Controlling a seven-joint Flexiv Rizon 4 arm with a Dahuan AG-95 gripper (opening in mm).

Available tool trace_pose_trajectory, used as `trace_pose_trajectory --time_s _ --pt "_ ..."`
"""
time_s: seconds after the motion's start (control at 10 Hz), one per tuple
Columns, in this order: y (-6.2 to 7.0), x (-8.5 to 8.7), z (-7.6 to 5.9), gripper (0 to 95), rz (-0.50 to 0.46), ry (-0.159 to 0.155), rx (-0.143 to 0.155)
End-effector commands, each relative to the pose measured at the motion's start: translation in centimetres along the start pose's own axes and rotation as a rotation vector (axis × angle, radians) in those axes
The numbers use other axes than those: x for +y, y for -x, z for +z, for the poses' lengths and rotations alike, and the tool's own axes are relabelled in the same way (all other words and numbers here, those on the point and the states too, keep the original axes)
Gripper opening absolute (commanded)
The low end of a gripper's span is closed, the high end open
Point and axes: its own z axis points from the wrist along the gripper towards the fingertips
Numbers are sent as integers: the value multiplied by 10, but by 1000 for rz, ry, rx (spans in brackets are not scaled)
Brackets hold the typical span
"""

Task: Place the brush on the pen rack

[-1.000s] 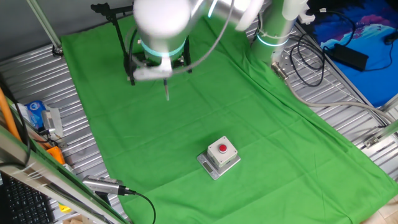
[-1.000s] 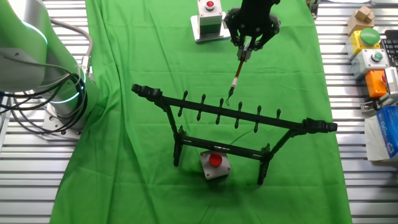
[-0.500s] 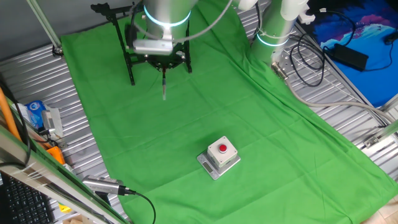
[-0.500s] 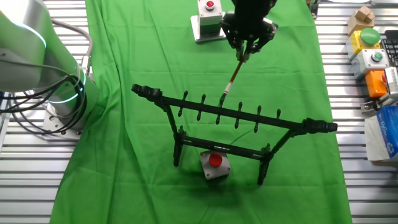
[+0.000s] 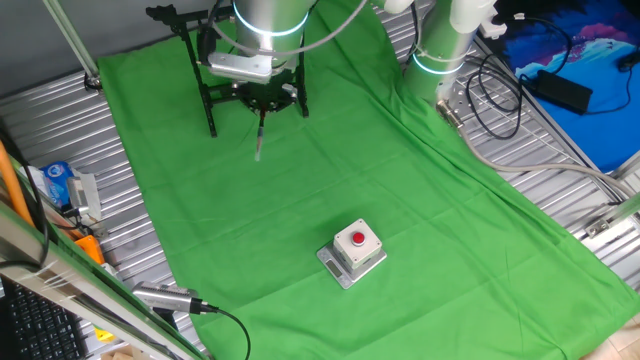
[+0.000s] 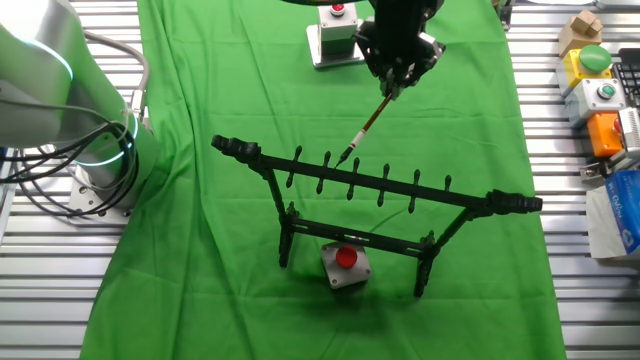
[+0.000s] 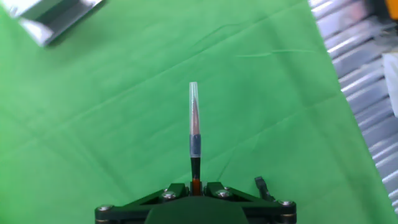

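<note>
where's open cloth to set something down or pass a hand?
Free: the green cloth between the pen rack and the far grey button box, and beside that box. Crowded: at the rack, where the end effector holds the brush and a second button box sits underneath.

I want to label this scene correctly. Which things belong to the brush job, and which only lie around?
For the job:
- thin reddish-brown calligraphy brush, held by the black two-finger gripper
- black metal-rod pen rack

Only lying around:
- grey box with red button
- silver cylinder with black cable
</note>
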Motion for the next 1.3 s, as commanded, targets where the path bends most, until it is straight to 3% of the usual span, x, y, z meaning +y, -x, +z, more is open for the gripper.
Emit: trace_pose_trajectory --time_s 0.1,0.4,0.5,0.6,0.7,0.9,1.1,1.2,1.3 --pt "0 0 0 0 22 0 -8" --pt "0 0 0 0 52 -4 1" --pt "0 0 0 0 10 -26 36" --pt "0 0 0 0 -75 -52 94" --pt "0 0 0 0 -135 -73 129" --pt "3 2 0 0 -295 -119 270" --pt "10 8 0 0 -276 -108 385" --pt "14 11 1 0 -287 -136 441" --pt "17 15 1 0 -327 -171 526"
